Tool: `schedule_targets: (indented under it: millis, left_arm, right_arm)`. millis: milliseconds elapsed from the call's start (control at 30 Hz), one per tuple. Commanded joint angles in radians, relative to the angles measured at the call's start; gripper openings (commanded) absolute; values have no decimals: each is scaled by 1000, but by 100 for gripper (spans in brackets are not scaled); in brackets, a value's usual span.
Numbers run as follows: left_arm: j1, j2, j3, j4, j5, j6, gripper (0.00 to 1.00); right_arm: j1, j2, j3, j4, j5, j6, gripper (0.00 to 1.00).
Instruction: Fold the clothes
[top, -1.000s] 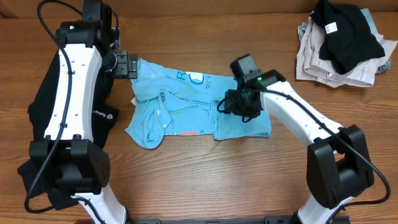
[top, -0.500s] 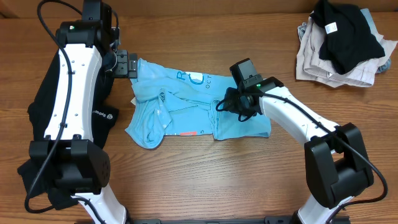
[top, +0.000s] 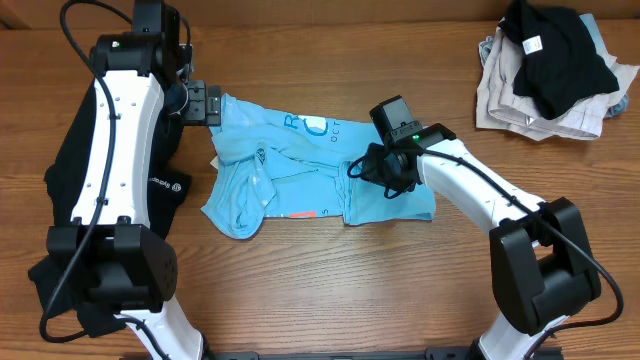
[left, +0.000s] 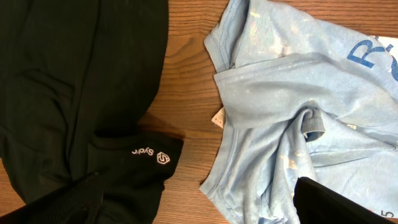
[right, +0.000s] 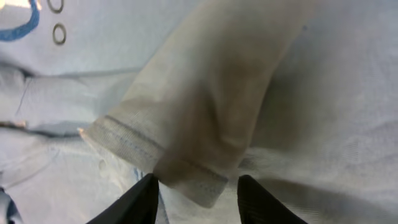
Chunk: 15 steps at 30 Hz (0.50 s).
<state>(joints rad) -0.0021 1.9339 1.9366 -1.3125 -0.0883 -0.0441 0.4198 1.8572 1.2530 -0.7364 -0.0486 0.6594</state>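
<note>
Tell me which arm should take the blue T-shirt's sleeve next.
Right. The right hand straddles the light blue T-shirt at its sleeve hem, a finger on either side. The left hand hangs open at the shirt's far edge, beside the black garment.

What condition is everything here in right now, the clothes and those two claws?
light blue T-shirt: crumpled, partly bunched, not yet folded flat.
black garment: lying loose at the left, logo showing.
clothes pile: heaped unfolded at the far right, a black piece on top.
left gripper: open beside the T-shirt's edge, holding nothing.
right gripper: part open around a sleeve hem of the T-shirt.
</note>
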Motion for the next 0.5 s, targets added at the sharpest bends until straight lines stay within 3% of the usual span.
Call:
schedule_targets:
  millis: [0, 233, 367, 467]
  left_arm:
    - [3, 3, 22, 1, 11, 22, 100]
    - [3, 3, 22, 2, 11, 23, 100]
    - [3, 3, 22, 1, 11, 23, 100]
    - [3, 3, 22, 2, 11, 23, 100]
  right_arm:
    - [3, 2, -29, 11, 41, 88, 46]
    - [3, 2, -55, 71, 39, 105, 44]
    - [3, 2, -55, 101, 41, 103, 33]
    - [3, 2, -55, 140, 40, 100, 15]
